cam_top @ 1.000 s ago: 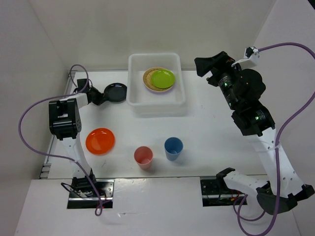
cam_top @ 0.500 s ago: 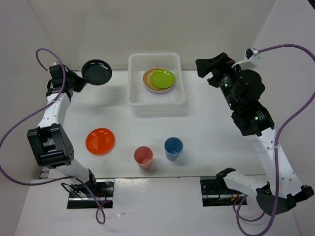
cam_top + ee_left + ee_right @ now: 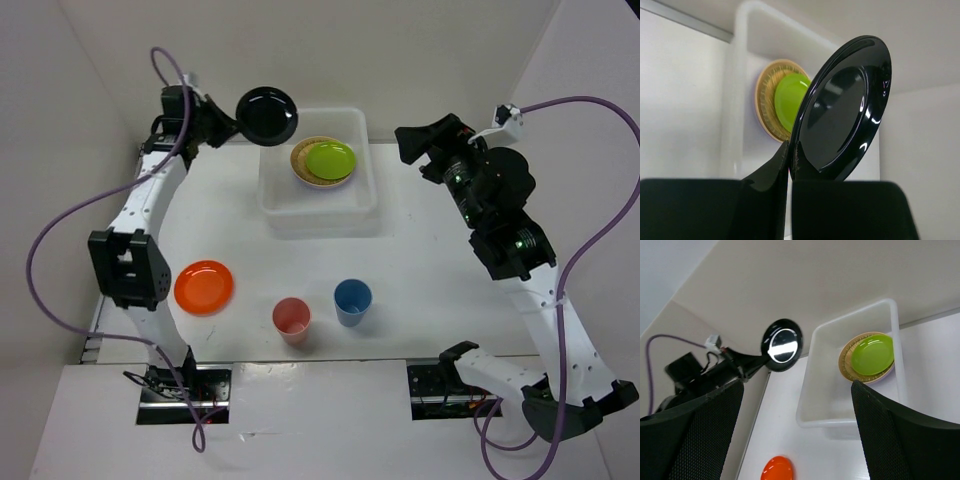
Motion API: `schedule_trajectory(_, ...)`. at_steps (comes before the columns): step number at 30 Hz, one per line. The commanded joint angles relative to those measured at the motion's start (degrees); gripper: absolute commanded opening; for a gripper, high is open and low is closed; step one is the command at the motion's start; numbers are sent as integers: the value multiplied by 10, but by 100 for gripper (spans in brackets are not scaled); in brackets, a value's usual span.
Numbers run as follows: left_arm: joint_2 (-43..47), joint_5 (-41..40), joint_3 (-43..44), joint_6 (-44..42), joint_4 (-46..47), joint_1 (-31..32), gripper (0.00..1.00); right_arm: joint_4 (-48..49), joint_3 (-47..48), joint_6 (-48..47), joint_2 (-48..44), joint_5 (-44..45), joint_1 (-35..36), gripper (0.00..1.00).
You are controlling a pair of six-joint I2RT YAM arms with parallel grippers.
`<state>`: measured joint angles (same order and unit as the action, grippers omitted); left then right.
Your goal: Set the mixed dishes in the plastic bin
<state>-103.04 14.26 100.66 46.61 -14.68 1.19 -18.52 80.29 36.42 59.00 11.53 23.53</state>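
L gripper [image 3: 790, 151] clamped on black plate [image 3: 267, 115] rim; plate tilted, in the air over bin [image 3: 318, 215] at its 10 o'clock corner. Lime plate [image 3: 331, 159] sits on tan plate [image 3: 299, 158] inside bin. R gripper [image 3: 420, 142] fingers spread wide, nothing btwn them, at bin's 3 o'clock. Orange plate [image 3: 204, 286] at 8, pink cup [image 3: 291, 318] & blue cup [image 3: 352, 300] at 6, on table [image 3: 430, 280].

A white table [image 3: 430, 270] fills the middle of the top view. Plain off-white panels box it in: a back wall [image 3: 400, 50] along the top, a left wall [image 3: 50, 130], and a right wall [image 3: 590, 50] in the upper right corner. The light is even and the shadows soft.
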Motion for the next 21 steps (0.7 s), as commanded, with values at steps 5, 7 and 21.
schedule_trajectory(5,-163,-33,158,-35,-74,75,0,8,-18,1,-31,-3,-4,92)
schedule_trajectory(7,-209,-52,191,-41,-91,80,0,8,-25,1,-37,-3,-4,92)
schedule_trajectory(21,-584,-100,748,-44,-343,137,0,-3,-42,7,-42,-15,-9,92)
